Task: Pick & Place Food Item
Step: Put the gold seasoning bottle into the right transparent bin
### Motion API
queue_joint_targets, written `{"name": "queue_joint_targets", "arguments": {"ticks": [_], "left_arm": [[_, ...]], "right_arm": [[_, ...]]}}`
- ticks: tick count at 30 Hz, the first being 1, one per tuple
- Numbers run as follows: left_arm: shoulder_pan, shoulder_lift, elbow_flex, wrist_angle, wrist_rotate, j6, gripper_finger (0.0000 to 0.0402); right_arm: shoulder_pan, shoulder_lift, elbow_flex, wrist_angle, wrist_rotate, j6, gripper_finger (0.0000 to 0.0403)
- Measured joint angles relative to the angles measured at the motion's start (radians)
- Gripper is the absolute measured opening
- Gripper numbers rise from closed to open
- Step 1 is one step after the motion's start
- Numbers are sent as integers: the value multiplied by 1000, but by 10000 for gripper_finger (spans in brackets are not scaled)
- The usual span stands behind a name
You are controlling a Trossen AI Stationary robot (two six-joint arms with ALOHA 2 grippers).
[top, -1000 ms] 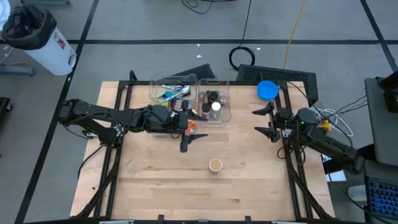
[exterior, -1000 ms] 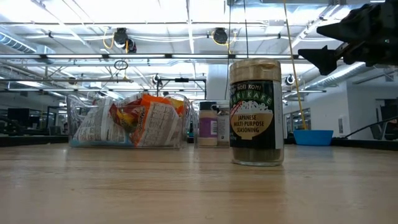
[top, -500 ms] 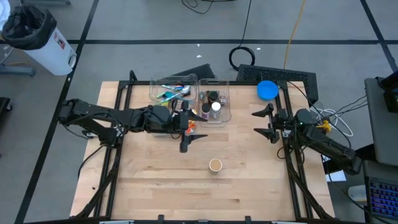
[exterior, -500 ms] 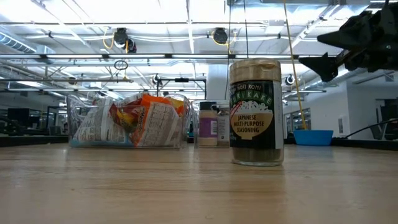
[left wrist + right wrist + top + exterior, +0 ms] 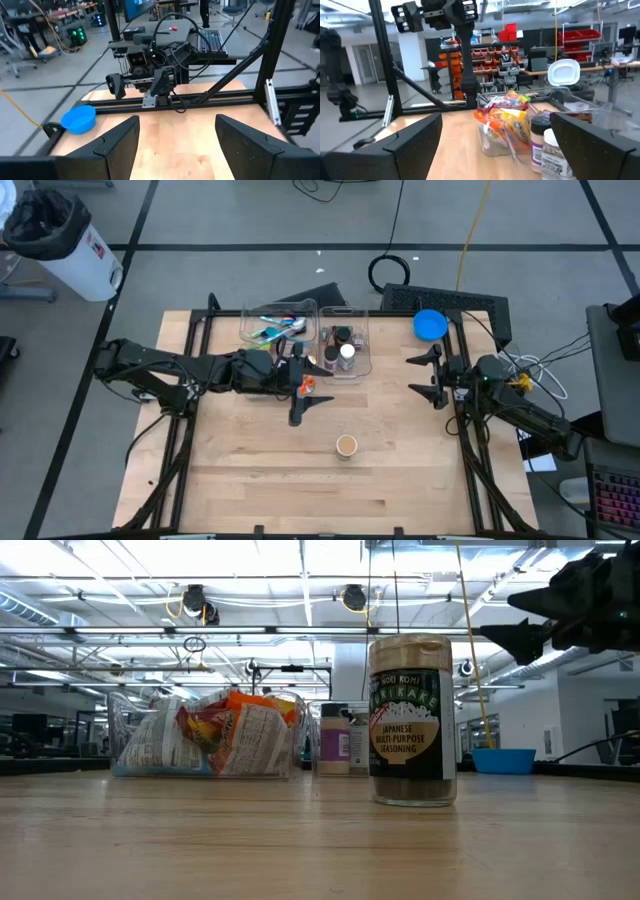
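Nothing is gripped yet: the left pincer (image 5: 306, 401) hangs spread, the gold-lidded glass seasoning jar (image 5: 346, 445) standing on the wooden counter (image 5: 400, 470) near its tips. Next it likely must reach and straddle that jar; the right pincer (image 5: 429, 378), also spread, waits well apart

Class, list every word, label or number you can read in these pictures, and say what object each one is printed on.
"NORI KOMI", "FURIKAKE": top of the label on the brown-lidded glass seasoning jar.
"JAPANESE MULTI-PURPOSE SEASONING": lower on that same label.
Print on the crinkled snack packets in the clear plastic bin: too blurred to read.
Purple label on the small white-capped bottle: too small to read.
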Motion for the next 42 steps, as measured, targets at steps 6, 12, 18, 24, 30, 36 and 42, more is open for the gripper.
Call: {"name": "queue_joint_targets", "arguments": {"ticks": [6, 12, 18, 24, 30, 36, 42], "left_arm": [[-20, -1, 0, -11, 62, -94, 269], [-121, 14, 0, -16, 74, -29, 269], [-207, 73, 10, 23, 13, -23, 269], [-254, 248, 197, -146, -54, -77, 269], [-277, 496, 458, -383, -54, -95, 269], [-258, 599, 530, -487, -140, -122, 269], [-214, 612, 530, -559, -161, -274, 278]], "right_arm": [[0, 2, -1, -18, 2, -23, 366], [0, 2, -2, -16, -1, -23, 366], [0, 2, -3, -17, -1, -23, 366], [0, 4, -3, -16, -1, -23, 366], [0, 10, -3, -26, -1, -23, 366], [0, 10, -3, -26, -1, -23, 366], [0, 11, -3, -34, -1, -23, 366]]}}
